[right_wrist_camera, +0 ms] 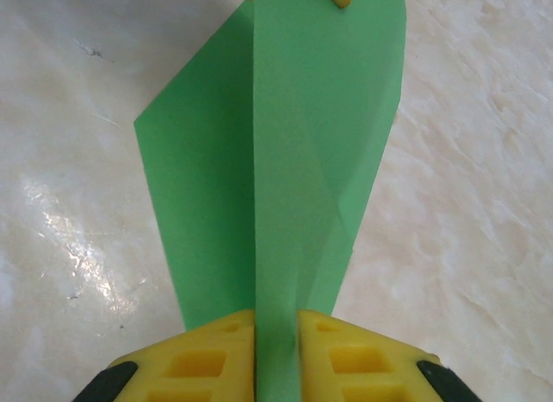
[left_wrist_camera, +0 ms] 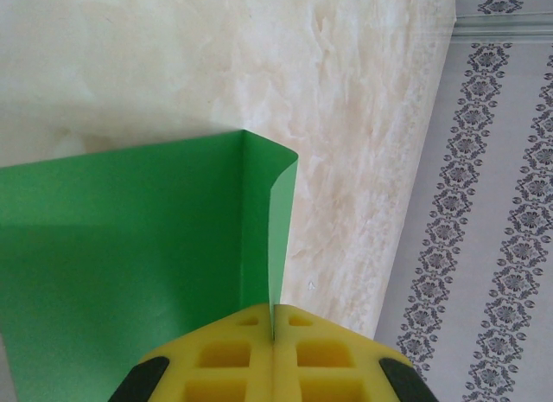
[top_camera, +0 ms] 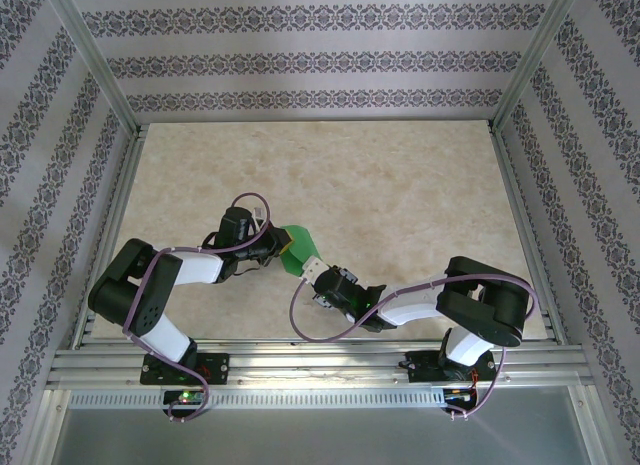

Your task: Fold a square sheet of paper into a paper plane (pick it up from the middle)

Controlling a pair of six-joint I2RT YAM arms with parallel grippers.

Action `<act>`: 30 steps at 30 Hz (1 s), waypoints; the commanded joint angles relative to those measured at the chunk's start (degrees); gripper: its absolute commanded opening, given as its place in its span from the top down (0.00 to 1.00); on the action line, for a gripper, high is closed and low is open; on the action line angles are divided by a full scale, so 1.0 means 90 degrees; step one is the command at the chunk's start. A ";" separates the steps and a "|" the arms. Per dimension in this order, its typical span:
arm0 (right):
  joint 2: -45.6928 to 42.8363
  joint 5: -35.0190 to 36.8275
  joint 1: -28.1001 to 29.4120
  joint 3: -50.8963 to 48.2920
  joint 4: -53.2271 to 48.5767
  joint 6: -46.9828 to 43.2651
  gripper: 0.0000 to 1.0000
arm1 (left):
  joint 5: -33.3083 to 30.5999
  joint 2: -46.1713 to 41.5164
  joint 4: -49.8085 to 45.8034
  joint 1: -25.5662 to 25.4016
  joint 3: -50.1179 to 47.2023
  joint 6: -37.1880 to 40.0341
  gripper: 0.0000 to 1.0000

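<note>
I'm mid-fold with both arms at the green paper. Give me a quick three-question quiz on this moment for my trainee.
1. True or false: the paper is a flat sheet with no fold in it.
2. Pick one. The left gripper is: A) open, clear of the paper; B) shut on the paper's edge; C) shut on nothing.
3. Short answer: what fills the gap between the pads of the right gripper?

Key
1. False: a flap stands up along a crease.
2. B.
3. The paper, which runs up from there toward the left gripper.
</note>
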 commanded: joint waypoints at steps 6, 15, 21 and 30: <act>0.0063 0.0122 0.0047 0.0002 0.0167 0.0237 0.88 | 0.0003 -0.0211 -0.0105 -0.0046 0.0052 -0.0062 0.97; 0.0033 -0.0282 -0.0158 -0.0061 0.0250 0.0606 1.00 | -0.0215 -0.0498 -0.0550 -0.0046 0.0058 0.0114 0.76; -0.0043 -0.1375 -0.0563 -0.0182 0.0632 0.1164 1.00 | -0.0551 -0.0904 -0.1102 -0.0046 0.0016 0.0318 0.66; -0.0073 -0.2692 -0.1240 -0.0168 0.0823 0.2175 1.00 | -0.1624 -0.2359 -0.2691 -0.0036 0.0121 0.0936 0.54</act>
